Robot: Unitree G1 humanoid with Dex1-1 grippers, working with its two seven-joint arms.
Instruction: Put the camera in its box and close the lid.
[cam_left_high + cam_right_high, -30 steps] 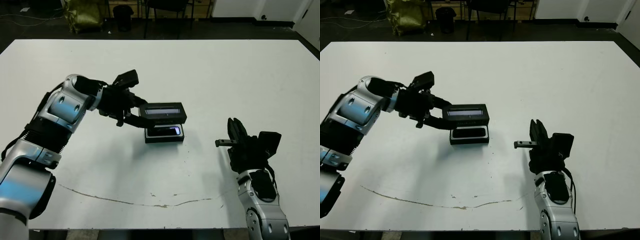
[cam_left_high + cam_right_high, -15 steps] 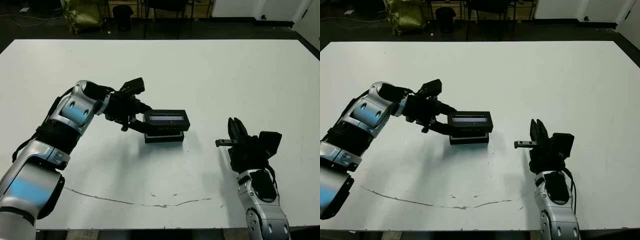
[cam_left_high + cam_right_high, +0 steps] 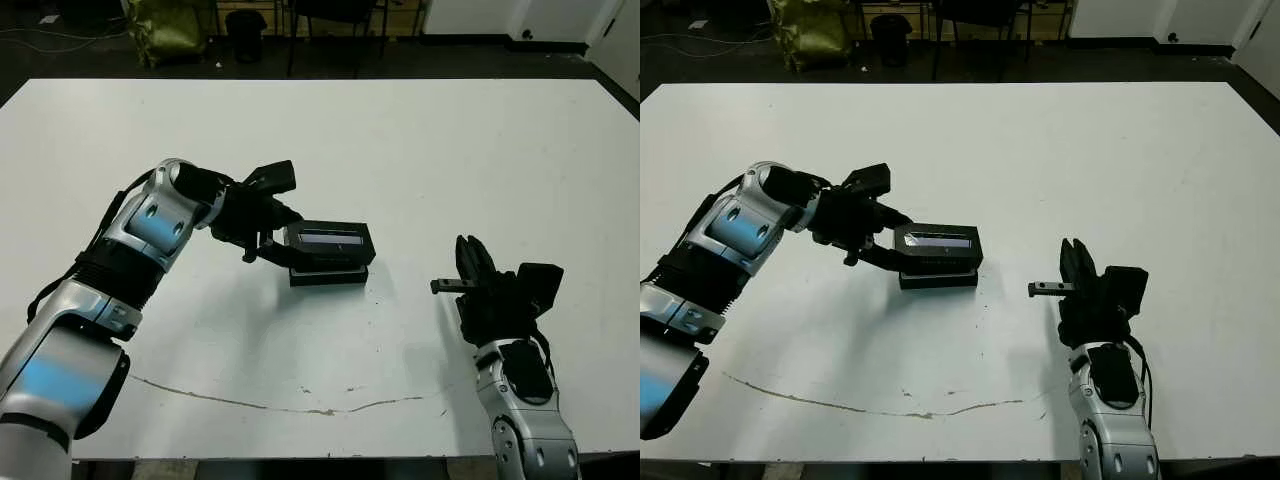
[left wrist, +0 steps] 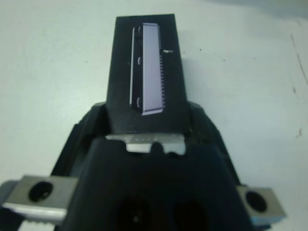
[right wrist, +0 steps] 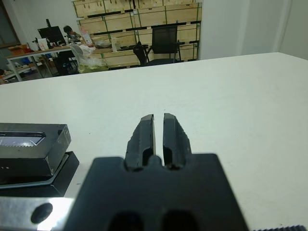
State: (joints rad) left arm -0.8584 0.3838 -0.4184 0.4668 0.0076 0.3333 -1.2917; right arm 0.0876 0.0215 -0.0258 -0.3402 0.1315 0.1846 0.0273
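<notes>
Near the middle of the white table (image 3: pixel 450 150): the lid (image 3: pixel 328 244), flat and black, pale grey-lilac stripe along its top, sitting over the box (image 3: pixel 328 274) and hiding nearly all of it. Only a thin black strip of box wall visible under the lid's near edge. Lid shifted a touch toward 12 o'clock of the box and slightly askew, not clearly seated flush; cannot tell whether fully closed. Camera not visible, any contents covered by the lid.

Left gripper (image 3: pixel 277 241) at the lid's 9 o'clock end, reaching in from the 9 o'clock side of the table, silver forearm behind it. Black fingers (image 3: pixel 268 255) pinching the lid's short end; in the left wrist view, lid (image 4: pixel 146 74) running straight away from the gripper body, its near end tucked between the fingers, stripe lengthwise along the top. Thing and pincer in contact, lid extending toward 3 o'clock from the fingertips.

Right gripper (image 3: pixel 470 262) well apart from the box, out toward 3 o'clock of it and a little nearer the table's 6 o'clock edge, fingers pointing toward 12 o'clock, holding nothing. In the right wrist view, two fingers (image 5: pixel 144 134) pressed almost together, only a hairline gap between them, lid and box seen off to one side.

A thin wavy scuff line (image 3: pixel 290 405) across the tabletop toward 6 o'clock of the box.

Beyond the far table edge in the right wrist view: an office chair (image 5: pixel 162 44), stacked wooden crates (image 5: pixel 144 14), and a person (image 5: pixel 72 33) seated at a desk.
</notes>
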